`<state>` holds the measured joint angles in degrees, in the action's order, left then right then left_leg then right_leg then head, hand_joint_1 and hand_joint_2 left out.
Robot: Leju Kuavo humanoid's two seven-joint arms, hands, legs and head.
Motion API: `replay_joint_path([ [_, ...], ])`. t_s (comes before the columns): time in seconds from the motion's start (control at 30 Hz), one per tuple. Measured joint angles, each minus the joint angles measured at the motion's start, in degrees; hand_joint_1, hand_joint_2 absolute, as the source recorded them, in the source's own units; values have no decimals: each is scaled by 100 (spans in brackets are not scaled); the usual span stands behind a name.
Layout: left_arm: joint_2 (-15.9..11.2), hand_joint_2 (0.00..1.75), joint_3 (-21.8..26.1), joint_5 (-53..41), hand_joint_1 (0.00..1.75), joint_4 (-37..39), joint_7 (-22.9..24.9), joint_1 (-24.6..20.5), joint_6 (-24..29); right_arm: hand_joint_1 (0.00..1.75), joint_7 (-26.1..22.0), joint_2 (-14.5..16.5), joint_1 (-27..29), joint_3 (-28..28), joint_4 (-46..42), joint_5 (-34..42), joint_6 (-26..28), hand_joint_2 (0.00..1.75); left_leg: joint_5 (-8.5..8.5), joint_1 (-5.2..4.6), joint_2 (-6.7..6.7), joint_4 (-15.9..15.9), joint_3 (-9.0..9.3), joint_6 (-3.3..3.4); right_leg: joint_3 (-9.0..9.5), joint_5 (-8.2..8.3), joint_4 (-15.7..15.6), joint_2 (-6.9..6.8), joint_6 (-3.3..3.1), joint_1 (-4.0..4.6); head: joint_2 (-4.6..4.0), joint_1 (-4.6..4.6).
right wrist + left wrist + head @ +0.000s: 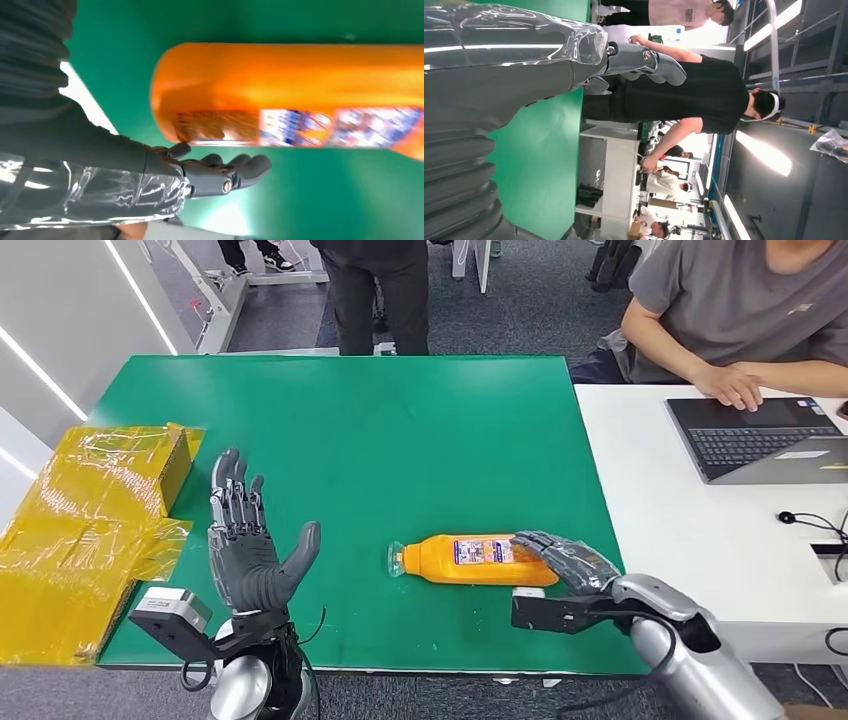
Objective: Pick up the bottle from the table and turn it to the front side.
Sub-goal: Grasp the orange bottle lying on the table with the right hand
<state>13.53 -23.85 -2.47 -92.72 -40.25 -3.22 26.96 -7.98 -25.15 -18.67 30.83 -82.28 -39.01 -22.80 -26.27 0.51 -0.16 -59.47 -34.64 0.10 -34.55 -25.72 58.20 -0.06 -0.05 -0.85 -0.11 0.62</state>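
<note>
**Orange bottle lying flat near the right robot hand**

On the green tabletop, which sits on grey carpet beside a white desk, an orange bottle lies on its side near the front edge, cap pointing toward the robot's left and its label facing up. The right robot hand is moving at the bottle's base end with fingers stretched out alongside it; whether it touches is unclear, and it grips nothing. The left robot hand stands upright, palm open and fingers spread, well apart from the bottle. A yellow taped box sits at the tabletop's left edge. On the white desk a laptop lies under a seated person's hand. Another person stands beyond the far edge.
</note>
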Motion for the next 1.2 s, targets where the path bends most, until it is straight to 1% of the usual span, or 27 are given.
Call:
replay_joint_path([
  [0.1, -1, 175, 0, 3, 0, 0, 0, 1, -18, 0, -28, -220, -433, 224, 238, 183, -217, 175, 2, 0, 0, 0, 1, 2, 0, 1, 1, -1, 0, 0, 0, 0],
  [0.27, 0, 175, -2, 19, 0, 0, 1, 0, -25, 0, -7, -390, -941, 565, 570, 390, -285, 175, 3, 1, -2, 0, 2, 1, 0, 1, 2, -1, 0, 1, 0, 1],
  [0.37, 0, 175, -1, 23, 0, 0, 0, 0, -25, 0, -6, -441, -1085, 687, 690, 419, -285, 175, 3, 1, -2, 0, 1, 1, 0, 1, 2, -1, 0, 1, 0, 1],
  [0.6, -1, 175, -1, 29, 0, 0, 2, 0, -24, 0, 7, -484, -1231, 855, 836, 457, -285, 175, 2, 0, -2, 1, -1, 2, 0, 1, 2, -1, 0, 0, 0, 0],
  [0.7, 0, 175, -2, 63, 0, 0, 2, -12, -19, 0, 32, -475, -1469, 1052, 998, 639, -290, 175, 2, 0, 2, 1, -3, 3, -1, 3, 3, 3, 1, 0, 0, 1],
  [0.77, 0, 175, -2, 87, 0, 0, 2, -31, -14, 0, 8, -417, -1756, 1258, 1236, 763, -296, 175, 4, 0, 6, 1, 0, 2, -1, 5, 3, 6, 3, 0, 0, 1],
  [0.93, -2, 175, -2, 101, 0, 0, 1, -49, -4, 0, -151, -97, -2390, 1771, 1847, 914, -419, 175, 12, 2, 1, 1, 2, 0, 0, 7, 5, 2, 2, 1, 0, 1],
  [1.07, -4, 175, -2, 103, 0, 0, 1, -49, 19, 0, -287, 158, -2651, 2080, 2170, 1041, -508, 175, 12, 3, -2, 1, 0, -1, -1, 6, 6, 1, 2, 2, 0, 2],
  [1.2, -7, 175, -2, 110, 0, 1, 1, -64, 16, 0, -398, 406, -2752, 2329, 2485, 1140, -467, 175, 11, 2, -4, 1, -1, -1, -1, 6, 5, -1, 3, 2, 0, 1],
])
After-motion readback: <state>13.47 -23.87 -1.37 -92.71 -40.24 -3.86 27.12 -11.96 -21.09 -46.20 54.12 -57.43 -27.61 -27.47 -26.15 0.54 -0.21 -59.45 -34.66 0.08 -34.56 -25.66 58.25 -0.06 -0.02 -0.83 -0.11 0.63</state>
